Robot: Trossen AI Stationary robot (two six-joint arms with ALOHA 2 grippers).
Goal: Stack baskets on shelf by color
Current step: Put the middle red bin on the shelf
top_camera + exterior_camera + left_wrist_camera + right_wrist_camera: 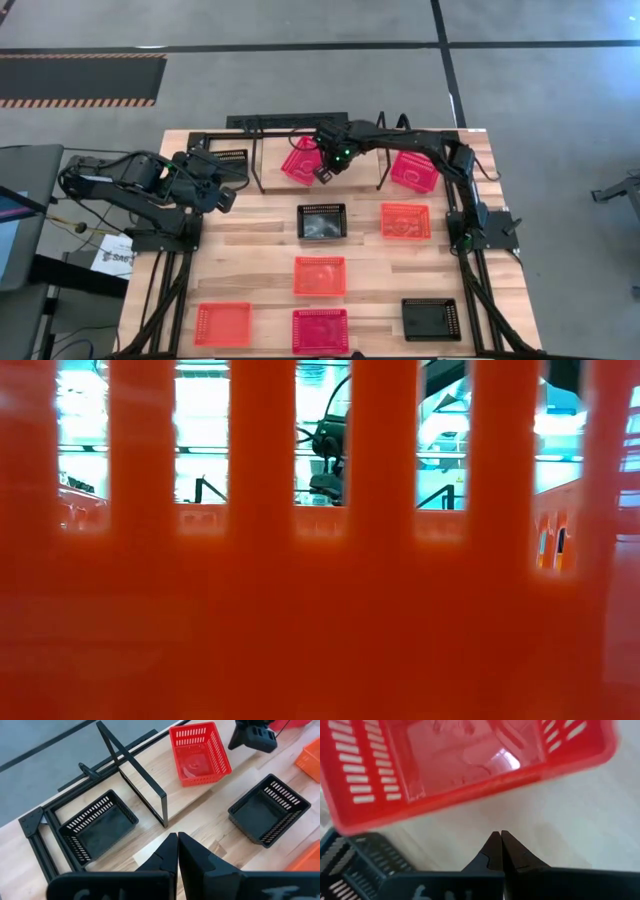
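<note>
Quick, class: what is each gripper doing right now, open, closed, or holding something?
Left gripper: closed, holding nothing, above the wood near a black basket.
Right gripper: closed, empty, beside the red basket at the shelf.

Evenly lit from overhead in the high view, with soft short shadows under the baskets on the table (260, 245). Blocked almost wholly in the low view by a blurred, out-of-focus orange basket wall (300, 620); blown-out bright through its slots toward 12 o'clock. Sharp in the left wrist view. Motion-smeared red basket (460, 760) with white glare toward 12 o'clock.
</note>
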